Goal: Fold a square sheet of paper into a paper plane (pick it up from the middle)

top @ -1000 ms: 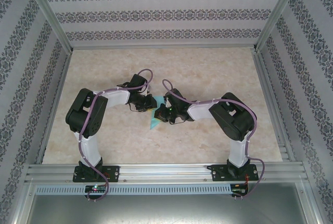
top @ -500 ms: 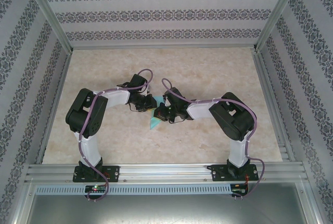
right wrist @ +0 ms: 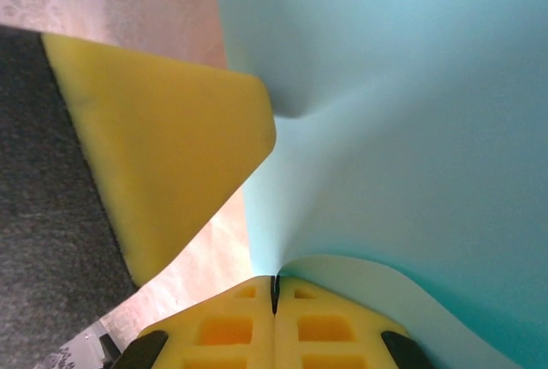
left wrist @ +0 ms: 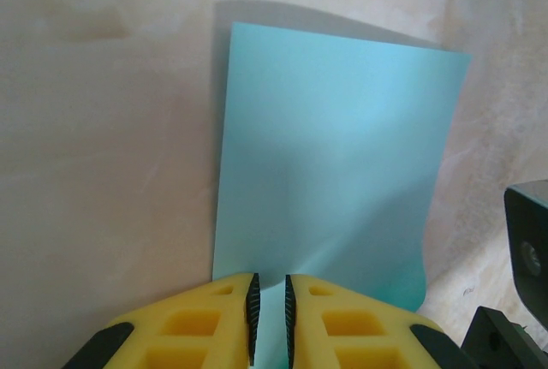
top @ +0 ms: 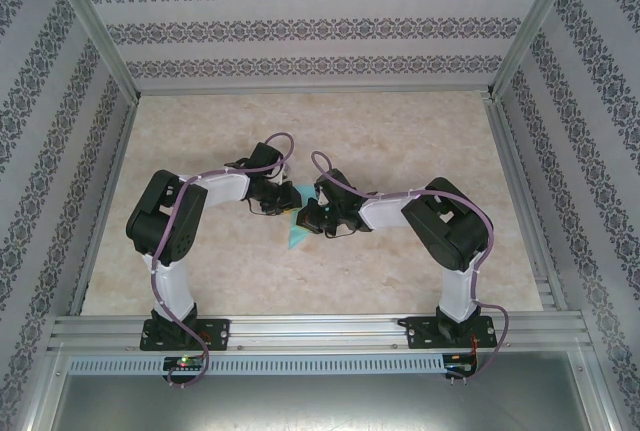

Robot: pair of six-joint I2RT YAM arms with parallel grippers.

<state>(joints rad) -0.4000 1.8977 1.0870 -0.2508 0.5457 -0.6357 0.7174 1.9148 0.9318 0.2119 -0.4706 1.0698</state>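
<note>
Since the earlier frame the right gripper has stayed put, jaws pressed together on a bowed edge of the square sheet of paper, mid-table. Just beyond, the left gripper rests at the same sheet. An early fold seems in hand; next, align edges before creasing.

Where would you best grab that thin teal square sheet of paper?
Probably an edge, approached side-on: the thin teal paper sheet bows limply, so only an edge slips between the jaws. The right gripper pinches its edge that way.
</note>
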